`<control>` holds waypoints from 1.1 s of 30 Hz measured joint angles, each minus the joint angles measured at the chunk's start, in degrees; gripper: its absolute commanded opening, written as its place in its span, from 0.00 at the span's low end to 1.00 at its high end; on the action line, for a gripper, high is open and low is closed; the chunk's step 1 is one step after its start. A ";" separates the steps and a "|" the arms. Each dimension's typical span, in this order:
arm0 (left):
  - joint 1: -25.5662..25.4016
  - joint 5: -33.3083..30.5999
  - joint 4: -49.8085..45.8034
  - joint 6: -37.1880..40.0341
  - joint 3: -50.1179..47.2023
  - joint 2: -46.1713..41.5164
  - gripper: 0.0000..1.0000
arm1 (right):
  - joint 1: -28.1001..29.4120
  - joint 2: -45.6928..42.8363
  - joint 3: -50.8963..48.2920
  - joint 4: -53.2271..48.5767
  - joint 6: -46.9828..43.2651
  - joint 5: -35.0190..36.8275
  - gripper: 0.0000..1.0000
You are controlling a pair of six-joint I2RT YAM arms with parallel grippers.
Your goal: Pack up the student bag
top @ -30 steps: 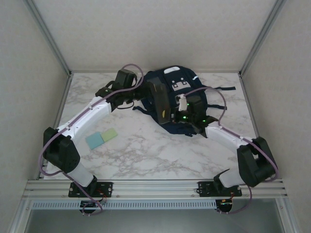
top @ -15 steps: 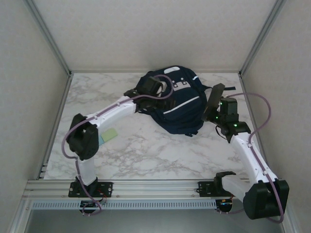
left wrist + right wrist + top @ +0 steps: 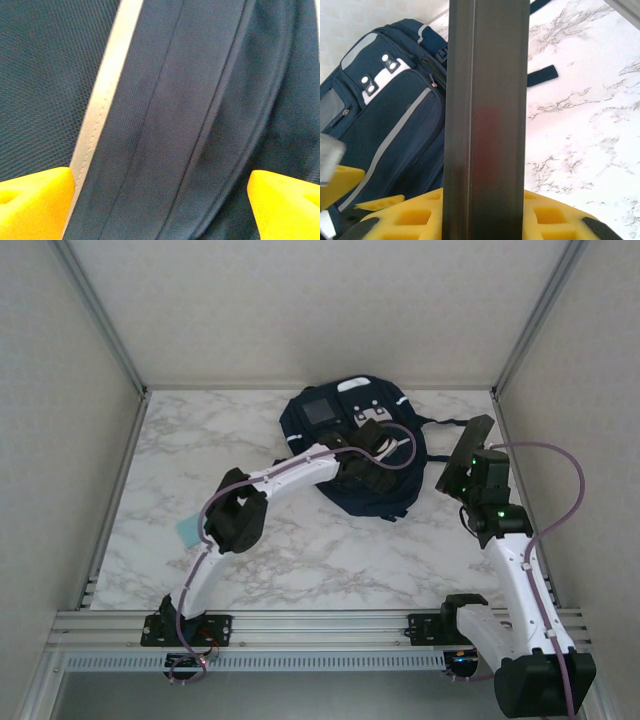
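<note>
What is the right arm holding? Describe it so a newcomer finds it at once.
On the marble table, look right of the navy student bag. There the right gripper clamps a dark flat slab, tilted up off the tabletop. Rigid, plain and straight-edged, it differs from the soft, white-striped bag.

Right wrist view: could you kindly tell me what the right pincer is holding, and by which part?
The right pincer grips a dark flat slab by one end; the rest juts out beyond its fingers.
</note>
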 measured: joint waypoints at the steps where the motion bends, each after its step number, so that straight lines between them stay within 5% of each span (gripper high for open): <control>1: -0.09 -0.57 -0.50 0.39 0.74 1.03 0.81 | -0.09 -0.20 0.00 -0.02 0.00 0.00 0.19; 8: -0.52 -4.72 -3.58 2.67 7.17 6.10 0.00 | -0.28 -0.87 0.00 -0.83 0.00 -0.09 0.18; 15: 0.52 -0.37 -4.85 -0.13 8.39 5.86 0.00 | -0.39 -1.20 -0.13 -1.22 0.07 -0.81 0.17; 21: 6.78 16.37 -5.20 -10.38 8.39 2.14 0.00 | -0.39 -1.03 -2.54 0.52 1.66 -4.46 0.18; 26: 12.79 28.37 -2.62 -18.93 8.39 -1.36 0.00 | -0.39 2.34 -7.32 8.37 6.03 -14.21 0.20; 33: 14.53 36.11 2.01 -26.75 6.56 -1.66 0.00 | 1.03 12.31 -13.11 23.85 14.78 -27.34 0.19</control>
